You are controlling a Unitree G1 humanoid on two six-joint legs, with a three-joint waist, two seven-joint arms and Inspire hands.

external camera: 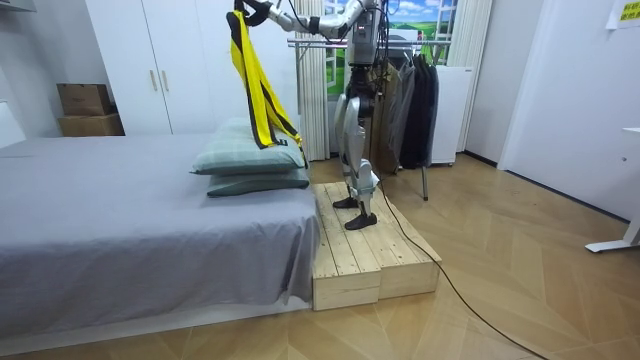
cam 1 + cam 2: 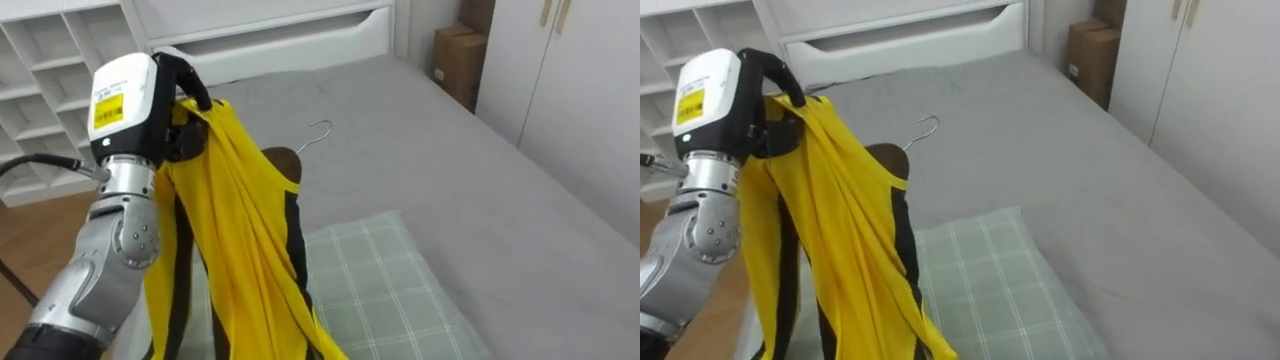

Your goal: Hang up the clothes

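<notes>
Nearest, a checked pillow [image 2: 380,280] lies under the yellow garment [image 2: 235,230]. The garment hangs from the raised left hand [image 2: 140,100], whose fingers are curled round its top edge. Partly inside it, a wooden hanger [image 2: 283,160] sticks out over the grey bed [image 2: 450,150]. The cloth should be lifted clear and its neck opening spread for the hanger's bare shoulder.

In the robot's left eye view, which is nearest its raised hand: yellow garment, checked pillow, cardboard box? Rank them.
1. Yellow garment: held in the left hand.
2. Checked pillow: below it, on the bed.
3. Cardboard box: far right corner, beyond the bed.
</notes>
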